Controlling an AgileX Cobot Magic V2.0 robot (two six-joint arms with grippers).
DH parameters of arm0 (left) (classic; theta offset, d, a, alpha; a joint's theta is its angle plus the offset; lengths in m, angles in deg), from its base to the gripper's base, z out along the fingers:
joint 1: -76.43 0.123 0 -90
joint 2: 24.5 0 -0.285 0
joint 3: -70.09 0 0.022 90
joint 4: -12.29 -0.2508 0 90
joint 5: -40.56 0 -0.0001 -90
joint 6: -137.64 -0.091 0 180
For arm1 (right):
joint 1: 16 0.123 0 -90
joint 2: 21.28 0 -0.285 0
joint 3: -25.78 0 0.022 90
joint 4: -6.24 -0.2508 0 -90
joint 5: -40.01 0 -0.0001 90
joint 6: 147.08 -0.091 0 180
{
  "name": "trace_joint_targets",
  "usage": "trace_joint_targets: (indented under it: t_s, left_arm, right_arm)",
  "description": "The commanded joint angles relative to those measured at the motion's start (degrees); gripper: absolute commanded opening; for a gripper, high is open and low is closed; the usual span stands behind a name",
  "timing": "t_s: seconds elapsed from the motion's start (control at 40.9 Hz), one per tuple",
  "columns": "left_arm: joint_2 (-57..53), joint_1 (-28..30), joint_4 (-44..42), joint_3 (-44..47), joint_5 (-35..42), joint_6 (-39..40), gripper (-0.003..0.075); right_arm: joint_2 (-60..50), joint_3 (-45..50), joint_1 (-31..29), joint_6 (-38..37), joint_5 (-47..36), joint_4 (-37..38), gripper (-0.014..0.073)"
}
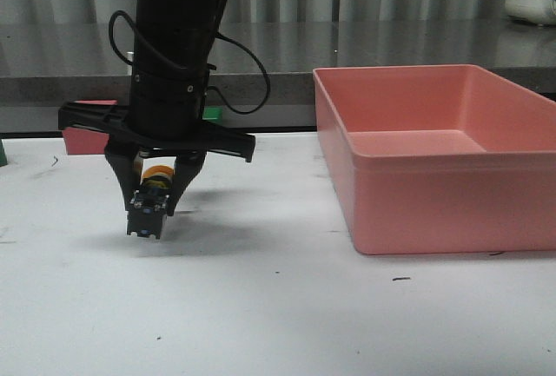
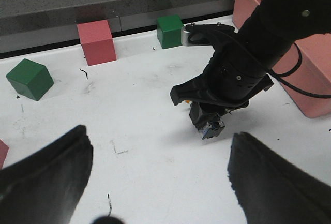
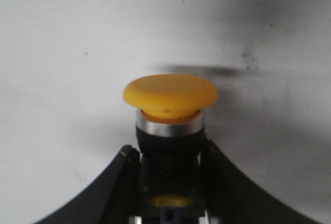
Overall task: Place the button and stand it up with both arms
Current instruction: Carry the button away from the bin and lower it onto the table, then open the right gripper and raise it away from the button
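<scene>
Nearest, the left pincer (image 2: 160, 177) hangs spread wide and empty over the white tabletop (image 1: 278, 324). Beyond it, the right pincer (image 1: 155, 207) clamps the button (image 1: 151, 202) by its blocky base, just above the tabletop. It looks light, rigid and slick-capped, so the base is the safest hold. Farther right, the pink bin (image 1: 434, 155) appears empty.

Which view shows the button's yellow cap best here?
The right wrist view: the button fills it, cap and collar clear, gripped by the right gripper. The front view shows only an orange sliver; the left wrist view mostly its base.
</scene>
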Motion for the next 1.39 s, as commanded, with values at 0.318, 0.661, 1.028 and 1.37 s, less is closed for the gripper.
trace_joint_targets:
  t_s: [0.318,0.661,1.028,1.37]
  left_arm:
    - [0.3,-0.4,0.3,-1.9,3.7,0.1,0.0533]
    - [0.3,-0.4,0.3,-1.9,3.7,0.1,0.0533]
    - [0.3,-0.4,0.3,-1.9,3.7,0.1,0.0533]
    - [0.3,-0.4,0.3,-1.9,3.7,0.1,0.0533]
  right_arm:
    - [-3.2,-1.9,0.0,-0.4,-1.9,1.4,0.0315]
    - [-3.2,-7.5,-0.3,0.1,0.6,1.8,0.0414]
    - [-5.3,-19.7,-0.3,16.1,11.1,7.5,0.0447]
    - [-16.6,-19.6,-0.3,31.7,11.1,8.5,0.0447]
